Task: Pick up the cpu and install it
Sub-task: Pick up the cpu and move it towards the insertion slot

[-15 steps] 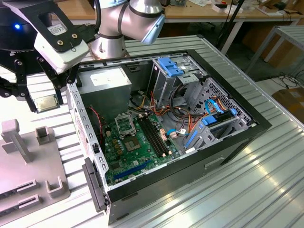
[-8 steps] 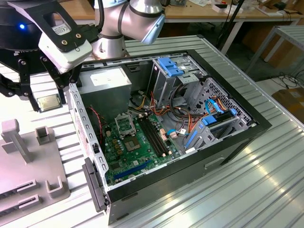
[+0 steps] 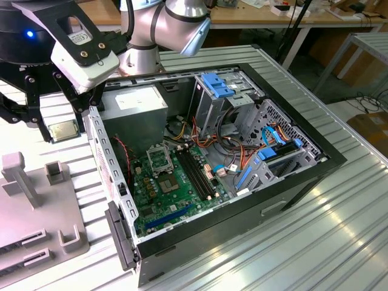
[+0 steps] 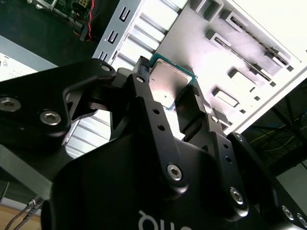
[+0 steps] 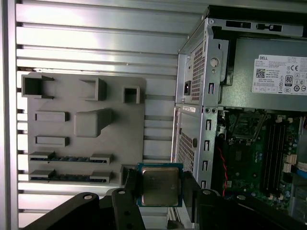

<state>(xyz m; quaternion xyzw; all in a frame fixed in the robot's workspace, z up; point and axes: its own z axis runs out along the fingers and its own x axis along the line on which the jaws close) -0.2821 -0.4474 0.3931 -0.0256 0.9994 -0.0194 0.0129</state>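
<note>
We see a dull-sheened, pale metal face on the cpu (image 5: 159, 185), rimmed by green board. The gripper (image 5: 159, 178) looks matt black, with shiny screw heads. The ribbed table (image 3: 315, 230) is bare satin metal, glinting at the lower right of the exterior view. The fixture plate (image 5: 67, 129) is matt grey plastic. The computer case (image 3: 242, 221) has black painted outer walls and unpainted perforated sheet metal inside. Its motherboard (image 3: 163, 188) is glossy green, and the drive brackets (image 3: 217, 85) are smooth blue plastic.
</note>
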